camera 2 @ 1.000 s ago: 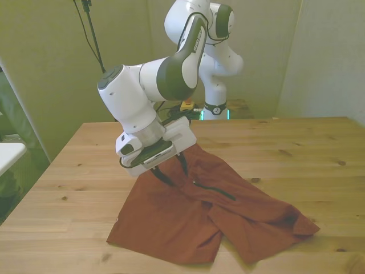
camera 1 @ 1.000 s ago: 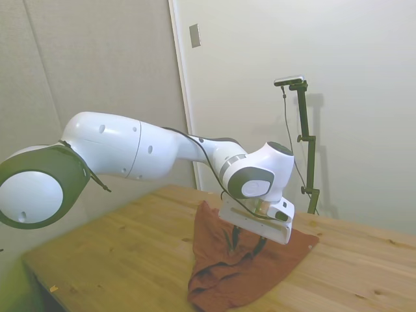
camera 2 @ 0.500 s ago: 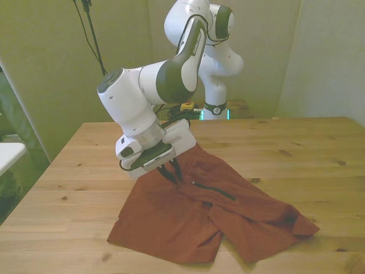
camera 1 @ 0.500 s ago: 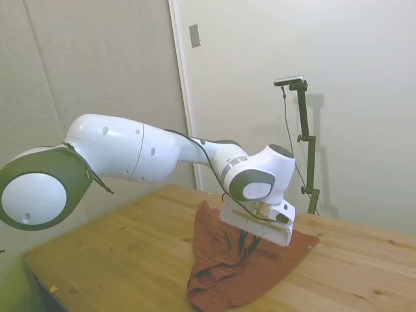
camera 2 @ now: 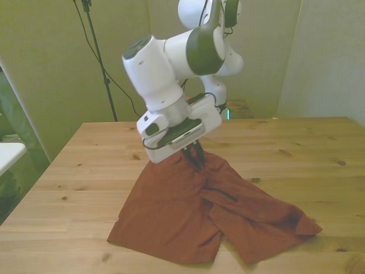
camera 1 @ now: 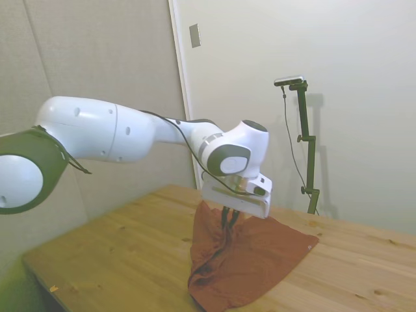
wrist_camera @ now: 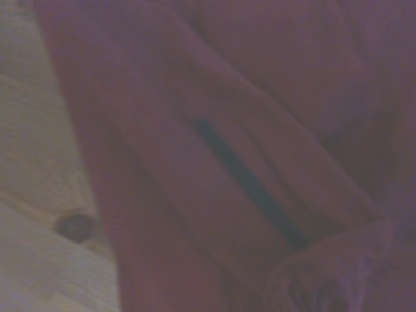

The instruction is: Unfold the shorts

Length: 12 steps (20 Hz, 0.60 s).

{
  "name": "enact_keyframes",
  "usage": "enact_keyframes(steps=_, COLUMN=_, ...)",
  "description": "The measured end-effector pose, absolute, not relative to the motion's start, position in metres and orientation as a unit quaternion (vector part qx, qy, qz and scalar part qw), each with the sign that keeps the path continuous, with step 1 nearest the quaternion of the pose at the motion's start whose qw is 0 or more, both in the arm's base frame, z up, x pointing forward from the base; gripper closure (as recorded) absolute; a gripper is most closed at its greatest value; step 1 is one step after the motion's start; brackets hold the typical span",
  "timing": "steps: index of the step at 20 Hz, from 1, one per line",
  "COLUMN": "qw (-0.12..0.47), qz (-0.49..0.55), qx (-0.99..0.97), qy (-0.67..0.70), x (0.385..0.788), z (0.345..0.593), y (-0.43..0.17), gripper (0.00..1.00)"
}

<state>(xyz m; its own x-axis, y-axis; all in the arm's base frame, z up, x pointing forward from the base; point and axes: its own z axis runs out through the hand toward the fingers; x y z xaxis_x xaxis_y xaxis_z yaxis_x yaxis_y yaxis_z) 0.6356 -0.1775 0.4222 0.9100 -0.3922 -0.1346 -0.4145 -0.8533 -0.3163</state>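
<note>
Rust-red shorts (camera 2: 188,211) are spread across the wooden surface (camera 2: 296,148), lying toward its near edge in the front view, with one leg reaching out to the front view's right. A thin dark stripe (wrist_camera: 250,185) is seen on the fabric in the wrist view (blurred, but distinct), beside a dark knot (wrist_camera: 75,225) in the wood. The tool (camera 2: 197,158) is held above the upper part of the garment, its dark fingers drawn narrowly together on a pinch of cloth, which is lifted into a raised peak (camera 1: 218,218) in the side view. The rest of the fabric rests on the surface.
</note>
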Motion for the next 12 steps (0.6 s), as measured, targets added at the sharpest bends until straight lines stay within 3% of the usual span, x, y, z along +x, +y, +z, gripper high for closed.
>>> enact_keyframes(steps=5, qw=0.165, qz=0.038, qx=-0.972, qy=0.161, x=0.608, z=0.452, y=-0.103, gripper=1.0)
enact_keyframes(steps=12, qw=0.138, qz=0.055, qx=-0.984, qy=0.101, x=0.562, z=0.459, y=-0.007, gripper=1.0)
